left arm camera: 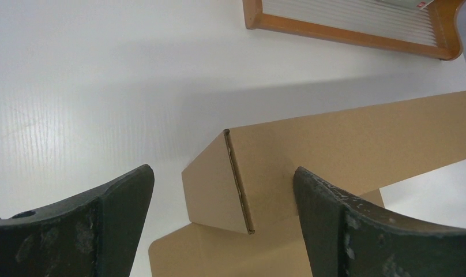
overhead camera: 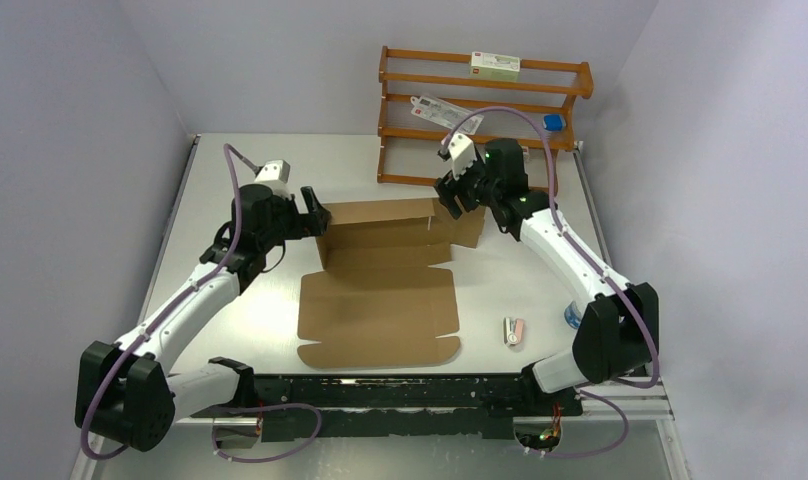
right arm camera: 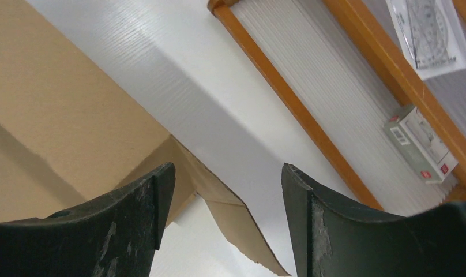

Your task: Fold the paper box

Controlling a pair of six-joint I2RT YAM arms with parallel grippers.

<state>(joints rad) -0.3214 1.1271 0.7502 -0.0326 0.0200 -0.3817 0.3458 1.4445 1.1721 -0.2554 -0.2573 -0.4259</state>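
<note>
The paper box (overhead camera: 380,312) is a brown die-cut cardboard sheet in the middle of the table, its near panel lying flat and its far wall standing up. My left gripper (overhead camera: 317,211) is at the wall's left end. In the left wrist view it (left arm camera: 222,187) is open, and the box's upright side flap (left arm camera: 210,187) stands between the fingers without touching them. My right gripper (overhead camera: 452,199) is at the wall's right end. In the right wrist view it (right arm camera: 226,180) is open around a bent corner flap (right arm camera: 251,225), beside the raised wall (right arm camera: 57,104).
A wooden rack (overhead camera: 480,112) stands at the back behind the box, with a white-green carton (overhead camera: 494,65) on top and a packaged protractor (overhead camera: 443,108) on a shelf. A small pink-white item (overhead camera: 514,331) lies on the table near the right arm's base.
</note>
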